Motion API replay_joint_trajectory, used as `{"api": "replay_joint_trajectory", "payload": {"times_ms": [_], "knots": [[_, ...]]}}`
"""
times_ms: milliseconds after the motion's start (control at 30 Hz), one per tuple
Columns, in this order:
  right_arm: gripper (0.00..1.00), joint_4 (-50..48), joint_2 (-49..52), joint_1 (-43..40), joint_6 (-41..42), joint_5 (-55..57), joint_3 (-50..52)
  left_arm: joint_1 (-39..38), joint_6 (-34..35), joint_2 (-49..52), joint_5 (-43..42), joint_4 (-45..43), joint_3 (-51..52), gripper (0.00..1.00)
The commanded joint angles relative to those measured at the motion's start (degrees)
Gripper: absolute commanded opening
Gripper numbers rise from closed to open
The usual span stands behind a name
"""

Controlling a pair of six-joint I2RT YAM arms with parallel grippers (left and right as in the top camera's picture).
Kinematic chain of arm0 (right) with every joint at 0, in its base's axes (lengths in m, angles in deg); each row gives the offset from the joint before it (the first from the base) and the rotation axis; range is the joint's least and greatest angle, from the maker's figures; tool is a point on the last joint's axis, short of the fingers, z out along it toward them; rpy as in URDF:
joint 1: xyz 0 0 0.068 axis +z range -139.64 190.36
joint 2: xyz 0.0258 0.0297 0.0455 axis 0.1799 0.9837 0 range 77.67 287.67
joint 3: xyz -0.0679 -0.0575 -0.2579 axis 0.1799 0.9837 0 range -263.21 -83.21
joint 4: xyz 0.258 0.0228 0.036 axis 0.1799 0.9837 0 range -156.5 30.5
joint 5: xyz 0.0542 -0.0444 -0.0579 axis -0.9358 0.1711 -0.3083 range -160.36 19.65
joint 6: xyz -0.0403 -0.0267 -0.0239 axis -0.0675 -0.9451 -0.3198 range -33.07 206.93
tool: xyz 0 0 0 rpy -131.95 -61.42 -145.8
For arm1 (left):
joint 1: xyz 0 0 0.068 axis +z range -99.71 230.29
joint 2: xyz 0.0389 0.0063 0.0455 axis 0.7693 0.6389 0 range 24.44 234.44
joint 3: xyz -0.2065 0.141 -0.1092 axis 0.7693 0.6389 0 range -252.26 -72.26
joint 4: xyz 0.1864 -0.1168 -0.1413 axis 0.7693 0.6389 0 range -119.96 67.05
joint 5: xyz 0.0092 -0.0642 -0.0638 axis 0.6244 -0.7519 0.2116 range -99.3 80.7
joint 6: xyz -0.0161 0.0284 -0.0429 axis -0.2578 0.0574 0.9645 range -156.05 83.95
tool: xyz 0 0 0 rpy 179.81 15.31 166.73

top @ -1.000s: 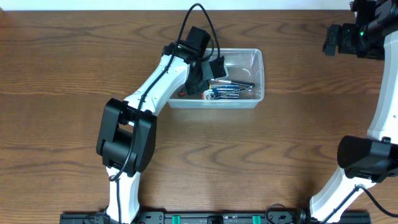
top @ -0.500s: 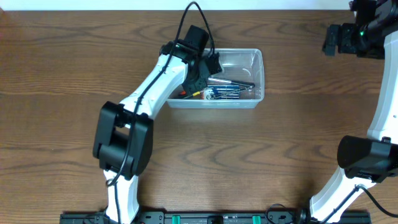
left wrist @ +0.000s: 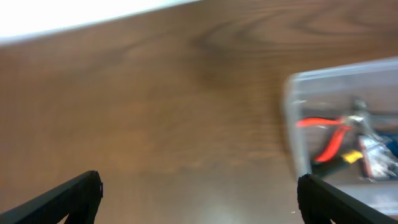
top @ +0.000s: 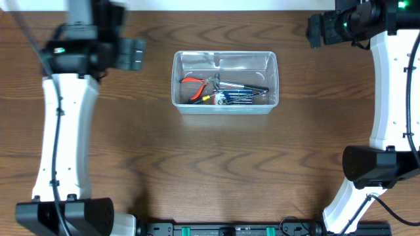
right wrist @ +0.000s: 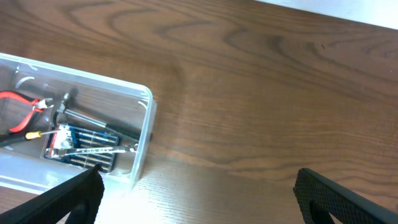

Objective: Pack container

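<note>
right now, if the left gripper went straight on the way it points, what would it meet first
Probably bare table: the left gripper frames mostly wood, and the container sits off to the side of that line, though depth is unclear.

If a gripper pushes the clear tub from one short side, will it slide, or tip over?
It would probably slide: the tub is low, wide and flat on the wooden table. Its thin clear walls may flex. The loose tools, pliers among them, might shift and rattle.
</note>
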State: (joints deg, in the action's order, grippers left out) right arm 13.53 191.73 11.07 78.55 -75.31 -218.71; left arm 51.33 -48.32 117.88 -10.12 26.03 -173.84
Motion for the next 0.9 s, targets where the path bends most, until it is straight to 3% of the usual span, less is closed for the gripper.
{"api": "replay_joint_trajectory", "payload": {"times_ms": [0,300,500,700,867], "knots": [[0.99,1.44,-0.85,-0.44,1.9,1.99,0.09,3.87,6.34,-0.59,0.0,3.8,0.24,0.98],[0.99,10.6,-9.31,-3.04,2.78,1.99,0.09,4.42,6.4,-8.81,-0.02,6.69,5.2,0.98],[0.99,13.62,-18.38,-4.02,3.61,2.01,4.37,0.46,5.88,-22.03,0.0,1.01,19.21,0.98],[0.99,4.5,-32.02,-4.0,3.61,2.16,25.97,-2.56,1.2,-39.74,0.07,-8.81,37.2,0.98],[0.99,-14.78,-45.51,-4.07,3.61,5.51,53.42,-2.58,-1.73,-55.43,0.07,-16.94,53.33,0.98]]}}
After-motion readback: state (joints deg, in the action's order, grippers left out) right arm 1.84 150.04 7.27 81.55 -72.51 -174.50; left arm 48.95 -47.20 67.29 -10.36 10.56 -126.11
